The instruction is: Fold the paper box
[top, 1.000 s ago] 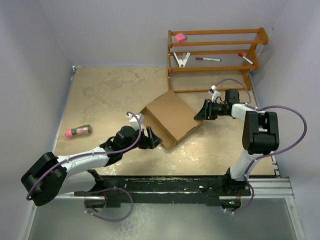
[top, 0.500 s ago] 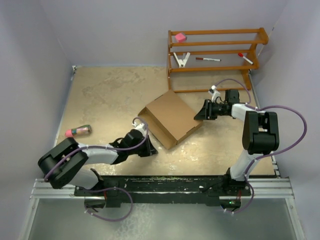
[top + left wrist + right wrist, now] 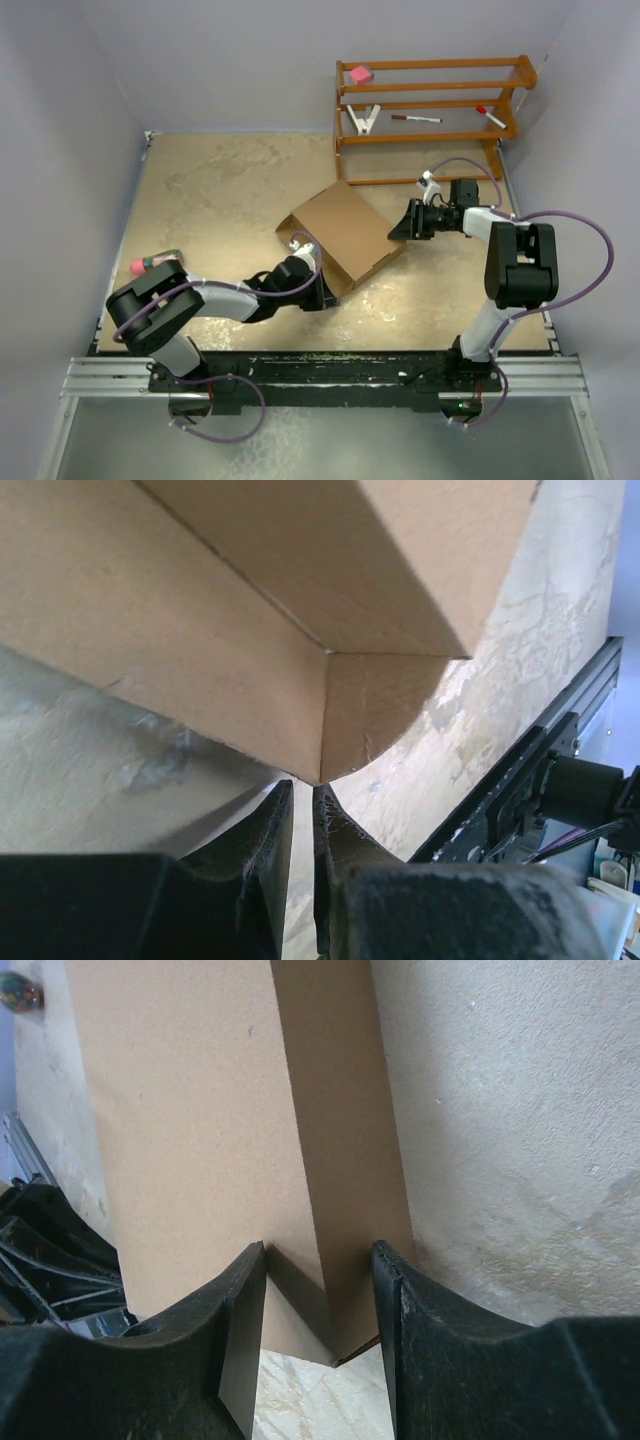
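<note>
The paper box (image 3: 340,235) is a shallow brown cardboard box, lying with its lid down but its front flap still sticking out, and turned at an angle on the middle of the table. My left gripper (image 3: 325,293) is low at its near corner. In the left wrist view the fingers (image 3: 270,830) are shut to a thin slit, and the box's corner (image 3: 340,710) meets their tips (image 3: 303,785); nothing shows inside the slit. My right gripper (image 3: 400,222) is at the box's right corner. In the right wrist view it stands open (image 3: 318,1250) with that corner (image 3: 340,1210) between the fingers.
A wooden rack (image 3: 430,100) stands at the back right with a pink block (image 3: 360,73), a white clip (image 3: 362,118) and a marker (image 3: 415,118). A pink-capped bottle (image 3: 150,263) lies at the left, partly behind my left arm. A black rail (image 3: 350,365) runs along the near edge.
My left gripper has shut and slid right along the box's near side to its near corner, the arm folding in behind it. The right arm and the box have not moved.
</note>
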`<state>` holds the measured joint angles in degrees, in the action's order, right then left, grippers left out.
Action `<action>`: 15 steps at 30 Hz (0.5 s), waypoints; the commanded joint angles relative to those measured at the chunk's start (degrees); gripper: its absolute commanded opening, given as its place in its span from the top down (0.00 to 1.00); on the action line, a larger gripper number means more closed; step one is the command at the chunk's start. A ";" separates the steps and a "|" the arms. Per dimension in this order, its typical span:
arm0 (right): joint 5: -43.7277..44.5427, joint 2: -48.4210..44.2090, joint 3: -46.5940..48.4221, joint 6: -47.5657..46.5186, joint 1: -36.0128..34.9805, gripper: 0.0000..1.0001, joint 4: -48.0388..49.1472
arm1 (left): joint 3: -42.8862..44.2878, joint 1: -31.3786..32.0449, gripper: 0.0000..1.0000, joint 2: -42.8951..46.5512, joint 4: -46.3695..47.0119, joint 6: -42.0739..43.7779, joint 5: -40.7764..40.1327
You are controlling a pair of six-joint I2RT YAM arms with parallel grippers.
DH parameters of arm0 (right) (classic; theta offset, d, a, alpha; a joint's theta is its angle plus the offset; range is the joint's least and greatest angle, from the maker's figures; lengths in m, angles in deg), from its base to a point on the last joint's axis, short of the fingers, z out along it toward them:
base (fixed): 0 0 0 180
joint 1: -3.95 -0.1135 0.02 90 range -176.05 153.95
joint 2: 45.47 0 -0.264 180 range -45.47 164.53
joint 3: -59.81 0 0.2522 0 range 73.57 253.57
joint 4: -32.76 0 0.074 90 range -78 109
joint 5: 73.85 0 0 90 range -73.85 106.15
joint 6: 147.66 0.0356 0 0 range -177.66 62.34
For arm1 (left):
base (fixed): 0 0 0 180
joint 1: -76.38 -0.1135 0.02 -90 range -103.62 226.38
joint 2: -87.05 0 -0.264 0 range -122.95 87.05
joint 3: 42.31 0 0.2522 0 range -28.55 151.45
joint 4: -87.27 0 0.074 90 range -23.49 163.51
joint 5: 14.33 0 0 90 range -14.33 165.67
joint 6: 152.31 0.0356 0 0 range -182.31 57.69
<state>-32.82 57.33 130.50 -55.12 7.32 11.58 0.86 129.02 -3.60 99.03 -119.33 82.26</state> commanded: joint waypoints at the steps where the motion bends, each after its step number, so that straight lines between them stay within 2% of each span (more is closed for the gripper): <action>1: 7.50 2.82 0.25 -3.15 0.14 0.56 -0.22 | 5.12 0.09 0.83 1.14 1.55 0.60 -3.15; 9: 7.28 3.10 0.20 -3.20 0.14 0.57 -0.29 | 11.28 -0.76 0.83 0.87 -2.86 4.23 -3.82; 15: 7.40 2.93 0.29 -3.27 0.14 0.57 -0.49 | 10.88 -1.00 0.75 3.41 -6.77 7.78 -1.91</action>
<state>-33.04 57.68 130.81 -55.44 7.41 11.75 10.17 129.18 -3.58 91.53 -115.24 81.50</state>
